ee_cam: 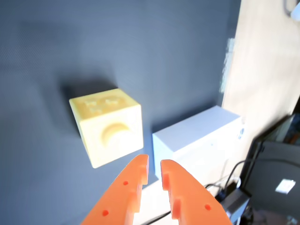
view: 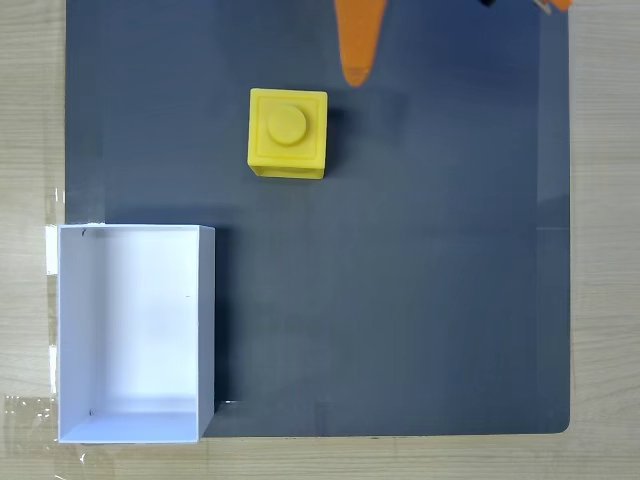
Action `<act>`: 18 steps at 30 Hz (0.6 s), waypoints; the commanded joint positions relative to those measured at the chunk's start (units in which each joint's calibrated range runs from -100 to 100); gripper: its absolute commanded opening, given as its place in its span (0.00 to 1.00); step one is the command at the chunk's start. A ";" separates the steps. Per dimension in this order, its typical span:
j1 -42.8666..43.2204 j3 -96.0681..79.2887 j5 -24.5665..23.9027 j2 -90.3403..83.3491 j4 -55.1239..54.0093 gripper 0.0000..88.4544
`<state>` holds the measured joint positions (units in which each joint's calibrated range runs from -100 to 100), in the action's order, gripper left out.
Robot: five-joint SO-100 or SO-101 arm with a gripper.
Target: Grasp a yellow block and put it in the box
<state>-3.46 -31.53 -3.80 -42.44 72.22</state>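
Reaching comes first: the gripper (ee_cam: pixel 154 165) hangs nearly closed and empty, so it needs to spread before descending. In the fixed view, the block (view: pixel 288 133) sits upper centre on the mat (view: pixel 420 280) (untouched), well apart from the box (view: pixel 207 330) at lower left.

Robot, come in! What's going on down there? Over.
Gripper nearly shut, holding nothing, off the block. Block on the mat, outside the box. Box empty. Nothing between them. Over.
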 commanded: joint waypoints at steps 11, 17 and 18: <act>-10.85 23.43 17.60 21.08 19.67 0.17; -15.22 23.34 18.49 25.23 24.03 0.48; -15.56 22.98 18.49 26.00 24.38 0.51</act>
<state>-17.59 -10.84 14.47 -17.32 95.15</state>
